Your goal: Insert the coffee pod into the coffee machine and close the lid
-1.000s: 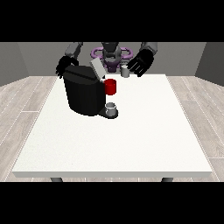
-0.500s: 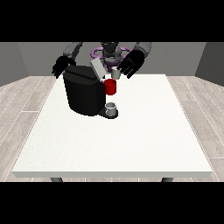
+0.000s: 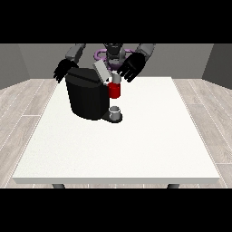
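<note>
The black coffee machine (image 3: pixel 89 97) sits at the far left part of the white table (image 3: pixel 136 145), its grey lid (image 3: pixel 102 71) tilted up and open. At the machine's front, a red piece (image 3: pixel 115 90) shows just above a small grey cup (image 3: pixel 116 111) on the drip base; the coffee pod itself is that grey bit on top of the red. The hand at the view's right (image 3: pixel 132 67) hangs just beside the raised lid, holding the grey coffee pod. The hand at the view's left (image 3: pixel 65 70) hovers behind the machine's far corner, fingers hanging loosely, empty.
</note>
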